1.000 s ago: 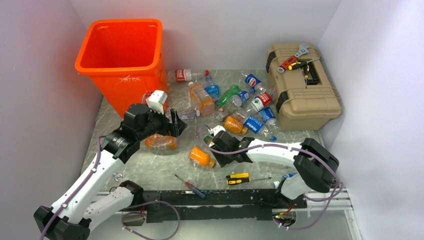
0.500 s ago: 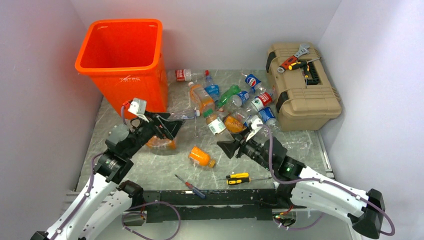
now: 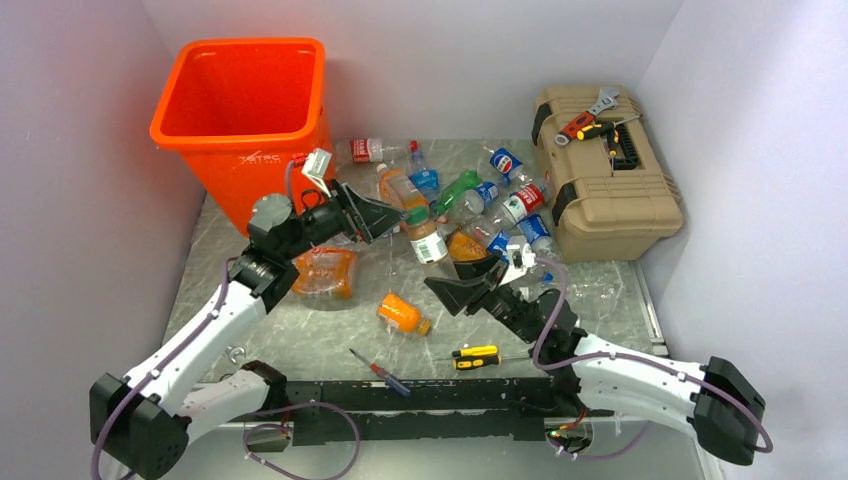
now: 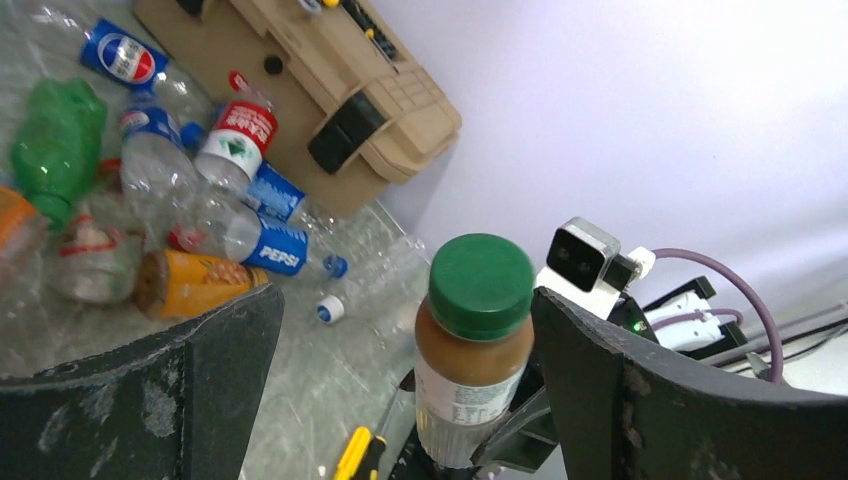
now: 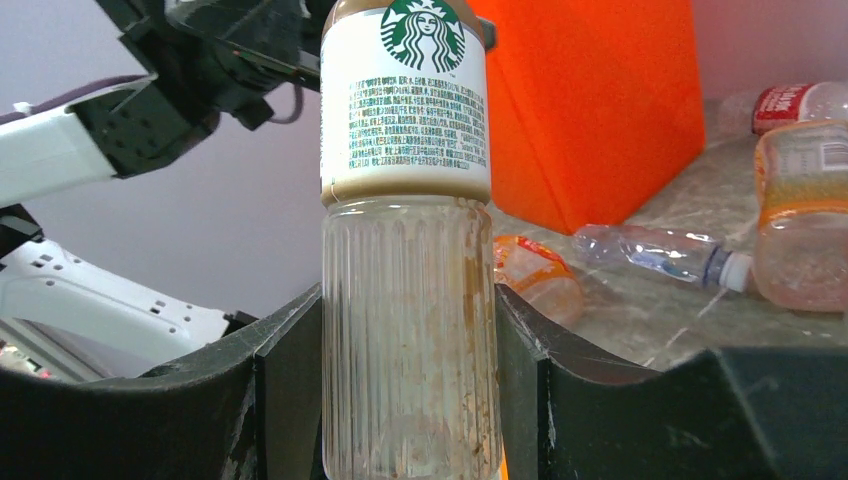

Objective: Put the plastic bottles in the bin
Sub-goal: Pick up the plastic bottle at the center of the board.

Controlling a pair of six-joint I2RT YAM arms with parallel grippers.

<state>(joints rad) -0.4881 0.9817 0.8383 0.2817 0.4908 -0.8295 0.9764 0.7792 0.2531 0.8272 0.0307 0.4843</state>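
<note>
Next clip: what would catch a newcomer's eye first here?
The big orange bin in the far left corner, and the Starbucks bottle standing upright, clamped between the right fingers at mid-table. The left fingers gape wide, facing its green cap, with a heap of bottles behind, beside the tan toolbox.

starbucks bottle point(image 5: 405, 250), cap beyond the right wrist view's top edge

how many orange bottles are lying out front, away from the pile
2: a crushed orange bottle beside the left arm, and a small orange bottle further right, between the arms. Others may be hidden.
</note>
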